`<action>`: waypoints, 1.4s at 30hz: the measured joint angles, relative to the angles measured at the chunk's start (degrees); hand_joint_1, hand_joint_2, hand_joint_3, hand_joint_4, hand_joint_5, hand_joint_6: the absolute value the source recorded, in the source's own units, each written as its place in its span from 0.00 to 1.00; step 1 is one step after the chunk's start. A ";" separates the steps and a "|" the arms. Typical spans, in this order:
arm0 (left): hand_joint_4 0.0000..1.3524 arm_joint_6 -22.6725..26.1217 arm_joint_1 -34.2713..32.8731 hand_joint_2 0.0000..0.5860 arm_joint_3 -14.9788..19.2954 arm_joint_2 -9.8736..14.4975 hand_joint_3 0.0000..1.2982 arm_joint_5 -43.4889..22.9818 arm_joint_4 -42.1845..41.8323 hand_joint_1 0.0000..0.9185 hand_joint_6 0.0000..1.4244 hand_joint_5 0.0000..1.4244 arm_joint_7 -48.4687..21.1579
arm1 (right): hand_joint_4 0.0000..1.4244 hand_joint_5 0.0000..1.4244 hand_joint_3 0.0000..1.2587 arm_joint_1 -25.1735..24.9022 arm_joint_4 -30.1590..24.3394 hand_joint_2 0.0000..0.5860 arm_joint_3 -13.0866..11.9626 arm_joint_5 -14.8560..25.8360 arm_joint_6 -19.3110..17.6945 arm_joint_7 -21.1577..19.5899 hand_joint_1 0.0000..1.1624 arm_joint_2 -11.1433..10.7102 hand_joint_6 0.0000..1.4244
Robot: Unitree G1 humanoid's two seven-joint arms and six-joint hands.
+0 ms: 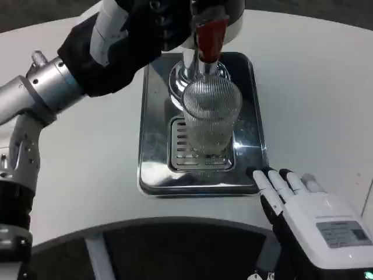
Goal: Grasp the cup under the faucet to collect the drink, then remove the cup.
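Observation:
A clear ribbed cup [212, 116] stands upright on the slotted grille [182, 153] of a shiny metal drip tray [152, 111], directly below the faucet [205, 65] with its red tap handle [210, 36]. My left hand [156, 24] is raised at the top of the dispenser, just left of the red handle; its fingers are dark and partly cut off, so I cannot tell its grip. Above the table, my right hand [303, 204] holds nothing, its fingers stretched out toward the tray's front right corner, short of the cup.
The white round table [315, 93] spreads to both sides of the tray. Its curved front edge runs just below the tray. My left forearm [52, 87] crosses the upper left, above the table.

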 measured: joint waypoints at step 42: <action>0.00 -17.04 -12.82 0.04 -4.54 -1.66 0.06 9.27 14.54 0.00 0.00 0.06 -10.13 | 0.00 0.00 0.00 1.43 -0.22 0.46 -0.40 1.15 0.00 -1.91 0.69 0.86 0.00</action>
